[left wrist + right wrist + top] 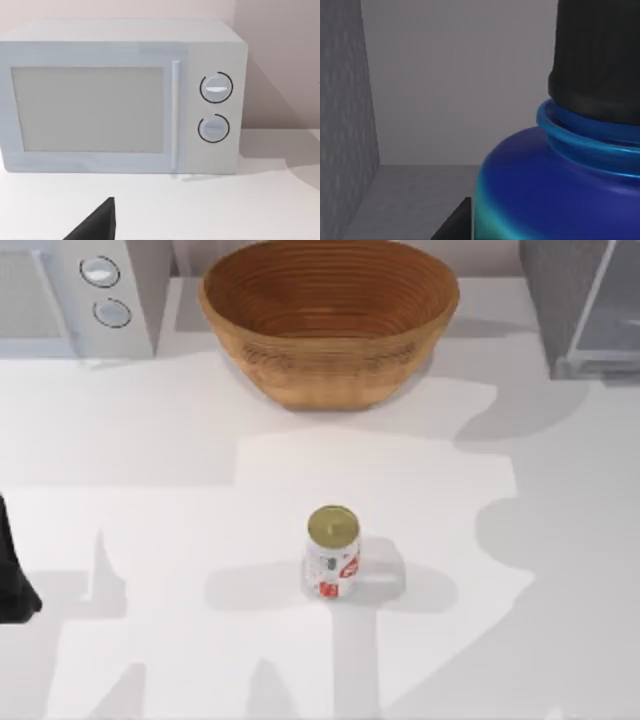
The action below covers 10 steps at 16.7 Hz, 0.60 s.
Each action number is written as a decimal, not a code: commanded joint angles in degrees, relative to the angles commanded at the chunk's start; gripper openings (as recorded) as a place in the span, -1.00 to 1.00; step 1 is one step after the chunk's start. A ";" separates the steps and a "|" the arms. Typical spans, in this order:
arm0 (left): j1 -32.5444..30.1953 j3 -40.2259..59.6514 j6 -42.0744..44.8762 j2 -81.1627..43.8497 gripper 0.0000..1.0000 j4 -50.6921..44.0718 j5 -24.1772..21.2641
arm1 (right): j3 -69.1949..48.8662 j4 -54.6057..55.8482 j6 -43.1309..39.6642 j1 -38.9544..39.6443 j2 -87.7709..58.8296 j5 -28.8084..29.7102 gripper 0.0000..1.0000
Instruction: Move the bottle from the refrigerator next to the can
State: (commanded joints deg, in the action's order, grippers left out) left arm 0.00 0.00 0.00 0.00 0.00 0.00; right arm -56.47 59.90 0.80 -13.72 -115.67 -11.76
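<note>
While the small white drink can [332, 554] with red markings and a dull gold top stood upright just below the middle of the white table [150, 440], the rest of the scene lay around it. At 12 o'clock from the can sat a large woven brown basket bowl [328, 320], well apart from it. At 10 o'clock, in the far left corner, stood the light grey microwave [75, 295] with 2 round knobs; the left wrist view faced its door and both knobs [216, 88] straight on. At 2 o'clock, in the far right corner, stood the grey boxy refrigerator [580, 305] with its pale bluish glassy door panel swung open.

A dark part of the left arm [12, 570] showed at the table's left edge, at 9 o'clock from the can; I could not tell how its fingers stood, though 1 dark fingertip [97, 222] showed in the left wrist view.

The right wrist view looked into a grey-walled interior [445, 75], very close to the squat teal-blue bottle [555, 200] with its darker blue shoulder and black round cap [597, 55]. The bottle stood upright on the grey floor. A dark edge of a right finger [455, 225] showed beside it; whether the right gripper was apart or clamped on the bottle, I could not tell.
</note>
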 joint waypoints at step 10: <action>0.00 0.00 0.00 0.00 1.00 0.00 0.00 | 19.24 7.47 0.22 -2.50 11.17 -2.58 -1.00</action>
State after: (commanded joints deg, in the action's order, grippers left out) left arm 0.00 0.00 0.00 0.00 0.00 0.00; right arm -37.22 67.37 1.02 -16.22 -104.50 -14.34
